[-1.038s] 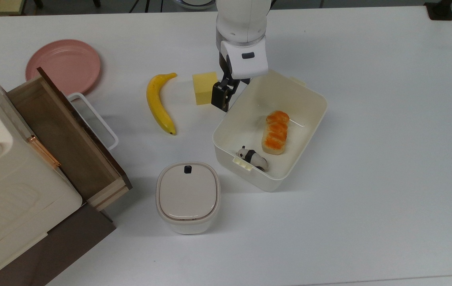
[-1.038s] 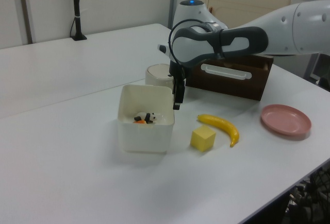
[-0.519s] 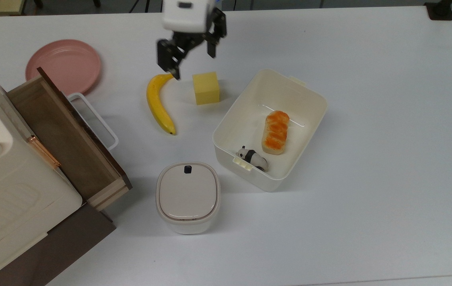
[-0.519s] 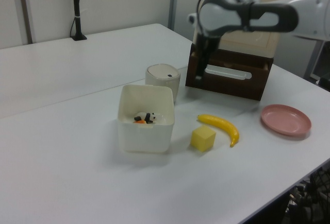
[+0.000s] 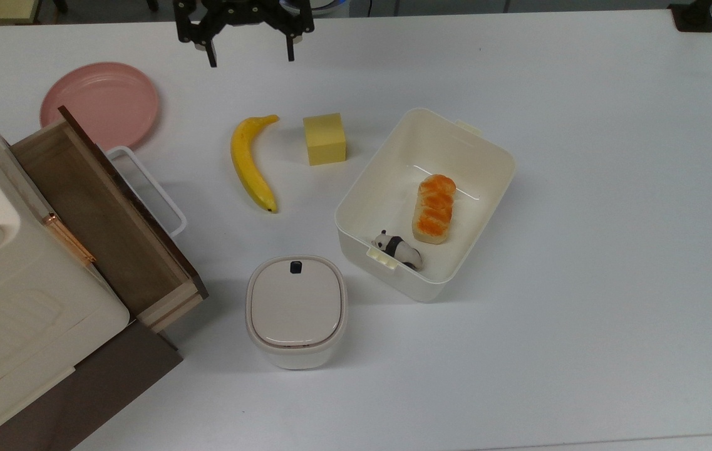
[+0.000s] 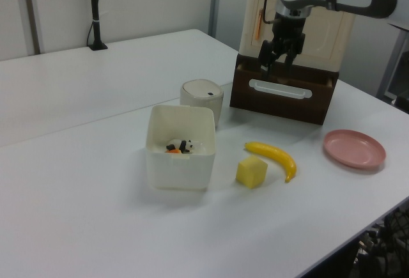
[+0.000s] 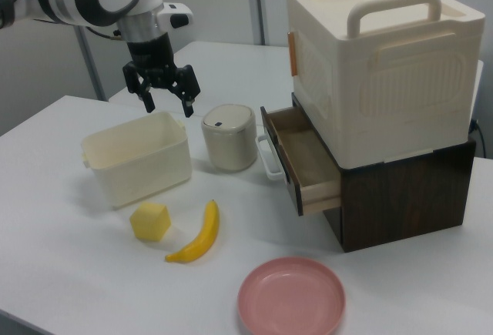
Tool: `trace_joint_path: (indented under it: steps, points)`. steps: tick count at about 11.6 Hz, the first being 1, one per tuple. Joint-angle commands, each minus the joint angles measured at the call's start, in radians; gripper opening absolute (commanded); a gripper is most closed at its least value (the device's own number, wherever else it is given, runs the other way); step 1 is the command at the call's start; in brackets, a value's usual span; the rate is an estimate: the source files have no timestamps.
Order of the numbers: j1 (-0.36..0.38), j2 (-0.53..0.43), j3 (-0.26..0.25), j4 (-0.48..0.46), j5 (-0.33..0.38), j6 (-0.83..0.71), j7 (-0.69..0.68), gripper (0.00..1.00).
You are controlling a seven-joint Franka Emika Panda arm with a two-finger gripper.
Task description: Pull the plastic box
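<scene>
Tool raised clear of the box, which rests on the desk.

The tool is seen high at the top view's upper edge, fingers spread wide and nothing held; a second ago it was at the box's rim near the yellow block, and it has since been lifted away. The box is placed right of the block in the top view, unmoved over that second, with a bread roll and a panda inside. The pull is judged finished or abandoned, since contact has been given up.
</scene>
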Motion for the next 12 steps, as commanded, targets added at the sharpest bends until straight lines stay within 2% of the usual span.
trace_joint_path:
  steps: [1,3,4,6,7,10,12]
  points:
    - [-0.029,-0.002,-0.006,0.006,0.012,-0.012,0.138,1.0]
    - [0.006,0.011,-0.061,0.037,0.013,-0.012,0.139,1.0]
    - [0.046,0.012,-0.104,0.04,0.012,-0.012,0.137,1.0]
    - [0.055,0.01,-0.112,0.043,0.012,-0.018,0.134,1.0]
    - [0.049,0.011,-0.099,0.051,0.013,-0.021,0.131,1.0]
    - [-0.014,0.005,0.018,0.051,0.013,-0.023,0.129,1.0]
    - [-0.044,0.005,0.073,0.051,0.015,-0.023,0.137,1.0]
